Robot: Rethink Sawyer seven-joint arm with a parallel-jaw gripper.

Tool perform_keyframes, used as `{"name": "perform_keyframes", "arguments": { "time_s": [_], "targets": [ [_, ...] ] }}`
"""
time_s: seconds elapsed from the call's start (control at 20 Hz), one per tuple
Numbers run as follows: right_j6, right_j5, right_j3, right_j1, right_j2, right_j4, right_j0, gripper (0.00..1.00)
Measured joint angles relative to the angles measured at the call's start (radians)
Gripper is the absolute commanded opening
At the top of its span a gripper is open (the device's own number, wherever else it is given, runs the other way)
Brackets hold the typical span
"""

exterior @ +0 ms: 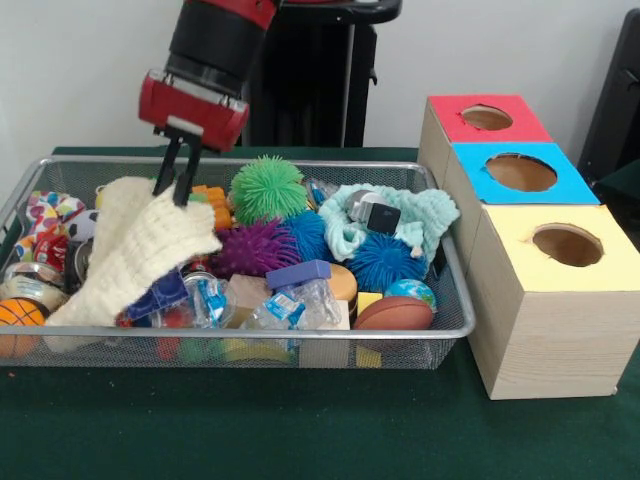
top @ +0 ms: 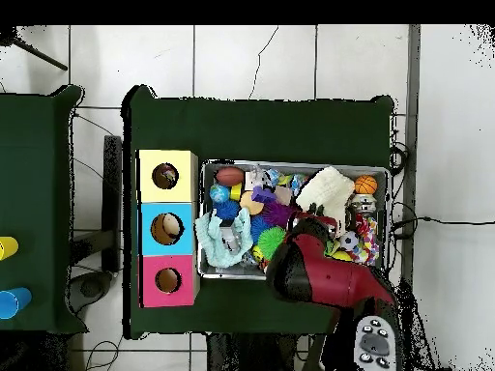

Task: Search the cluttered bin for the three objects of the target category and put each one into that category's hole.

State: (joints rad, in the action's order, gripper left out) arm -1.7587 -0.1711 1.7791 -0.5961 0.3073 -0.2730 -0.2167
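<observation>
Bin (exterior: pixel 452 300) packed full — no gaps; three box holes (exterior: pixel 566 244) open above, unobstructed.

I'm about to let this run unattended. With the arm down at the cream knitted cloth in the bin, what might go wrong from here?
The gripper is down on the cream cloth, its jaws close together. If the cloth lifts, it may drag along the purple spiky ball or the plastic-wrapped items beside it. The cloth is wide and floppy compared with the box holes, so it may snag on a rim.

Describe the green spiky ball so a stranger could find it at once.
Look in the wire mesh bin, along its far side near the middle. The green spiky ball sits there, right of the cream knitted cloth; the neighbouring spiky balls are purple and blue.
</observation>
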Motion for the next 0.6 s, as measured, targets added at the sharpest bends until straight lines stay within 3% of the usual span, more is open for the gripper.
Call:
{"name": "perform_keyframes", "arguments": {
  "time_s": [0.2, 0.6],
  "targets": [
    [0.000, 0.090, 0.000, -0.074, 0.044, 0.009, 0.079, 0.00],
    [0.000, 0.207, 0.018, -0.159, 0.042, 0.072, 0.115, 0.00]
  ]
}}
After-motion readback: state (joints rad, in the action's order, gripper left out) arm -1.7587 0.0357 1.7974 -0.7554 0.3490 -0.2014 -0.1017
